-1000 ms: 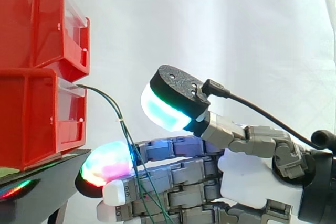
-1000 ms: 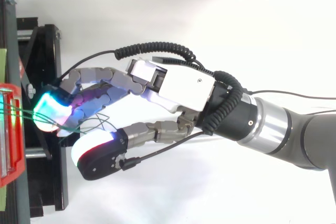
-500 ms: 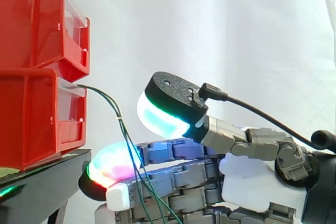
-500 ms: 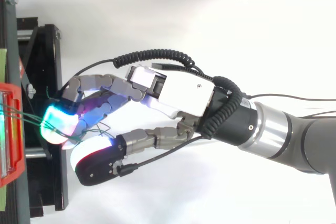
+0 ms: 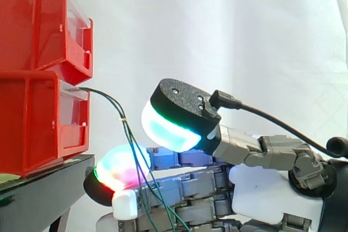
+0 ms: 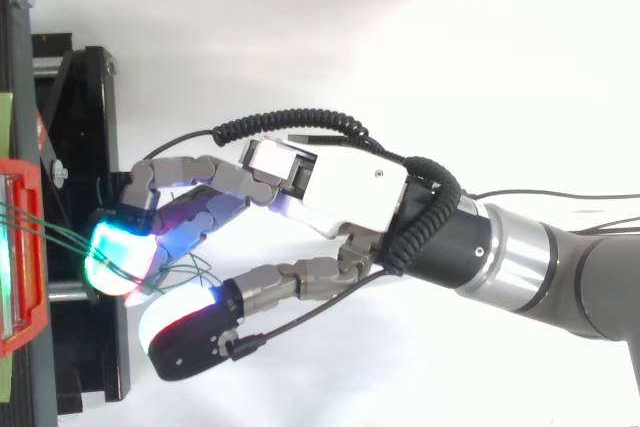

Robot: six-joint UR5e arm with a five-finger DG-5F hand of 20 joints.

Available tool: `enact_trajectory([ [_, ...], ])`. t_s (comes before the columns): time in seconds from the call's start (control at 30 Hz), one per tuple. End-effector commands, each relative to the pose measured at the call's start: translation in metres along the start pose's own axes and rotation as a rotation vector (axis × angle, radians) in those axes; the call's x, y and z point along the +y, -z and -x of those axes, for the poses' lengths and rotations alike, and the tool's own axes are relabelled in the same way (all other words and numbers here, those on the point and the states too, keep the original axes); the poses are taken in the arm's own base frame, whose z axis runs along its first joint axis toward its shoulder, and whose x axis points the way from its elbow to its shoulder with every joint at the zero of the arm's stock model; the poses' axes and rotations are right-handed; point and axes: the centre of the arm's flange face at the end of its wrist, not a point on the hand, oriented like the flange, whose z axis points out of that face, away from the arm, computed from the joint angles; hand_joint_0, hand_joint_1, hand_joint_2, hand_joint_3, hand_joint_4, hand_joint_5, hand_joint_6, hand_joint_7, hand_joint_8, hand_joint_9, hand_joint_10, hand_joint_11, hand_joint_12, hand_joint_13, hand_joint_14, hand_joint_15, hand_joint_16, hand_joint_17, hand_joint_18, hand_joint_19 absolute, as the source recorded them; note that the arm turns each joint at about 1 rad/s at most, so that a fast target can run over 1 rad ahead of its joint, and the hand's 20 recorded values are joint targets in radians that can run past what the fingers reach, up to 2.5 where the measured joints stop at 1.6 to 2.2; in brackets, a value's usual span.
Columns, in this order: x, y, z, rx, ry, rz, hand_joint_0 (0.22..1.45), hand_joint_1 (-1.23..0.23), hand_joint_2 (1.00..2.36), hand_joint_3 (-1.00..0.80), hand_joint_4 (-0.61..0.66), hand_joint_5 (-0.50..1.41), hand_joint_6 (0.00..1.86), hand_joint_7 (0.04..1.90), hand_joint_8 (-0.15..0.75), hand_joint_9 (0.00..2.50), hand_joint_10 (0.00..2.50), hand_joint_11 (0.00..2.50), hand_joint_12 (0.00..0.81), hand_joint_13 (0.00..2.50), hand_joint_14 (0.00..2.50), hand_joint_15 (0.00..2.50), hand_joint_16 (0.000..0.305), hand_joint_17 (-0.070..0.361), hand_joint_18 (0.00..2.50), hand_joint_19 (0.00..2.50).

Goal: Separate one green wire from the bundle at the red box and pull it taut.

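Observation:
A bundle of thin green wires comes out of the lower red box and hangs down to the right, in front of my hand's fingers. My hand reaches in from the right with its fingers stretched toward the box. A glowing fingertip lies right behind the wires. The thumb pad hovers above the fingers, just right of the wires, with a gap below it. From above, the wires run from the box to the fingertips of my hand, then loop loosely beside them.
A second red box is stacked on the lower one. Both rest on a black stand, whose frame lies under my fingertips in the top view. A white curtain hangs behind.
My hand has drifted a little away from the box and sideways along the stand. The thumb has come down closer to the fingers. The wires still hang across the fingers.

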Motion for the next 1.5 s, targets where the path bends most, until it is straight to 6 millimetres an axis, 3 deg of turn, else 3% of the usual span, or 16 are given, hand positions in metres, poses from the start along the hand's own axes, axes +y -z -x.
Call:
enact_trajectory([
  [0.0,0.003,-0.002,-0.004,0.001,-0.008,0.005,0.6,-0.74,1.0,-0.45,0.19,-0.08,0.5,1.3,0.259,0.95,0.01,0.39,0.356,0.7,0.01,0.25,0.047,0.105,0.62,0.4],
  [0.4,0.014,-0.007,-0.015,-0.006,-0.021,0.015,0.59,-0.75,1.0,-0.45,0.19,-0.08,0.5,1.29,0.258,0.96,0.01,0.39,0.356,0.71,0.01,0.27,0.046,0.105,0.64,0.4],
  [0.5,0.014,-0.005,-0.018,-0.021,-0.022,0.011,0.6,-0.76,1.01,-0.41,0.15,-0.08,0.5,1.39,0.254,0.96,0.01,0.41,0.357,0.72,0.01,0.27,0.047,0.105,0.65,0.41],
  [0.6,0.015,-0.005,-0.019,-0.024,-0.018,0.011,0.61,-0.77,1.01,-0.37,0.13,-0.13,0.66,1.17,0.255,0.95,0.02,0.45,0.36,0.73,0.01,0.29,0.046,0.104,0.66,0.41],
  [0.77,0.015,-0.003,-0.023,-0.02,-0.01,0.01,0.62,-0.78,1.02,-0.26,0.1,-0.17,0.77,1.05,0.257,0.92,0.02,0.53,0.36,0.74,0.01,0.31,0.047,0.106,0.68,0.42],
  [0.97,0.015,-0.002,-0.024,-0.018,-0.011,0.01,0.61,-0.77,1.01,-0.28,0.14,-0.19,0.83,0.93,0.262,0.93,0.02,0.54,0.362,0.76,0.01,0.33,0.047,0.107,0.69,0.44],
  [1.23,0.014,-0.002,-0.023,-0.027,-0.021,0.007,0.57,-0.65,1.0,-0.44,0.15,-0.16,0.81,0.97,0.275,1.0,0.02,0.54,0.371,0.78,0.01,0.33,0.048,0.109,0.72,0.46],
  [1.47,0.012,0.0,-0.019,-0.022,-0.034,-0.02,0.59,-0.62,1.02,-0.26,0.11,-0.16,0.82,1.07,0.282,1.0,0.02,0.56,0.372,0.8,0.01,0.34,0.048,0.107,0.73,0.46],
])
